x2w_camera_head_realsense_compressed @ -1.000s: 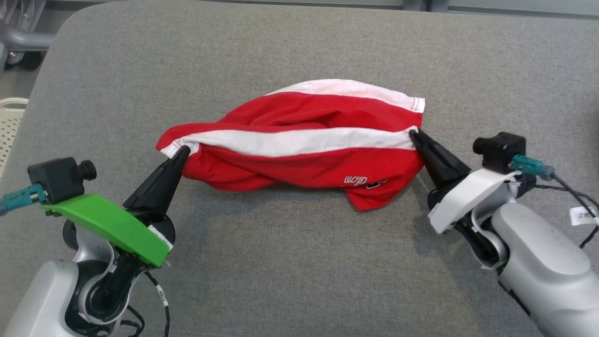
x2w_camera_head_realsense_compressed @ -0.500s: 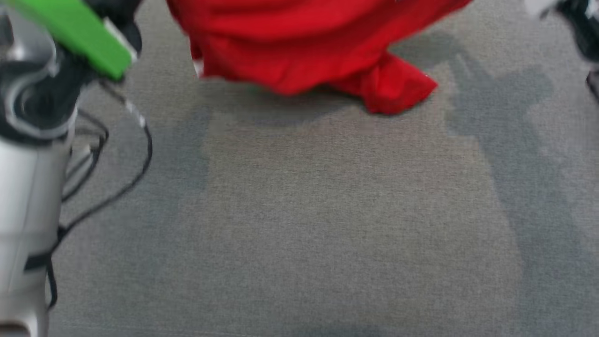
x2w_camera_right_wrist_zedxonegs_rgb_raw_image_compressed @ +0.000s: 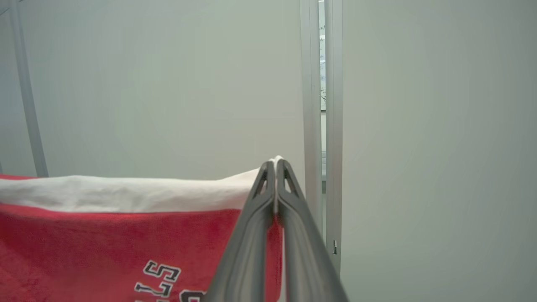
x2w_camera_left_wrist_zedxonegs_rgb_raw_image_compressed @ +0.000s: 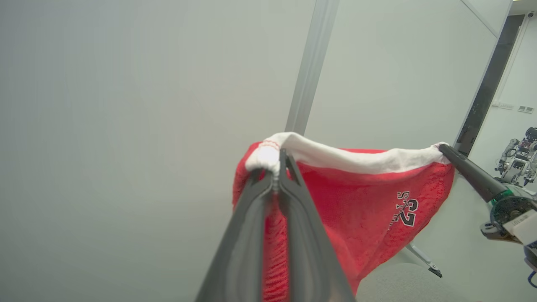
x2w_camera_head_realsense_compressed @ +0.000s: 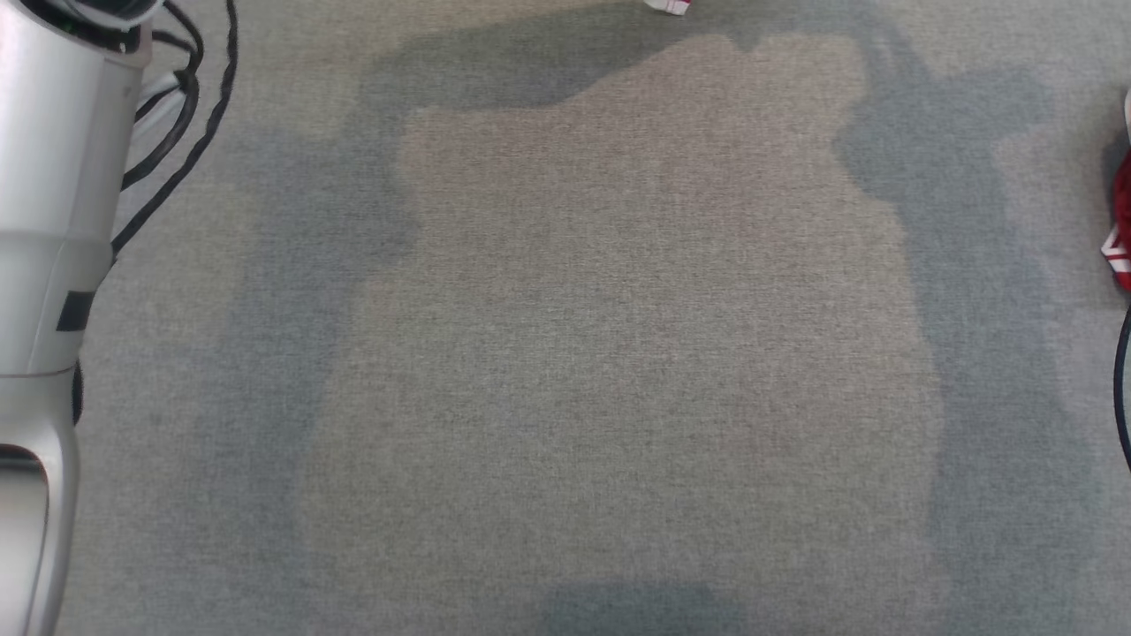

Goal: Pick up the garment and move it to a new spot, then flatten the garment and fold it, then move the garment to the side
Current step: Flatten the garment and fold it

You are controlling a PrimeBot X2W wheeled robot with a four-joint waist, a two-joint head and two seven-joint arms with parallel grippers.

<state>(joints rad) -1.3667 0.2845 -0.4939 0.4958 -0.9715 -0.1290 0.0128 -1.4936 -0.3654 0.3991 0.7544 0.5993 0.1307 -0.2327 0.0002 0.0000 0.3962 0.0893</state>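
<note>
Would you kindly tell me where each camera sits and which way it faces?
Head view: on the head, facing down at the grey surface; pale left forearm at left edge.
Left wrist view: on that wrist, facing a wall along the left gripper, shut on the garment.
Right wrist view: likewise, along the right gripper, also shut on it.
Both wrist views share the garment.

Pale silver forearm [x2w_camera_head_realsense_compressed: 49, 221] with looping black cables [x2w_camera_head_realsense_compressed: 187, 84]; long, tapered dark-grey jaws.
</note>
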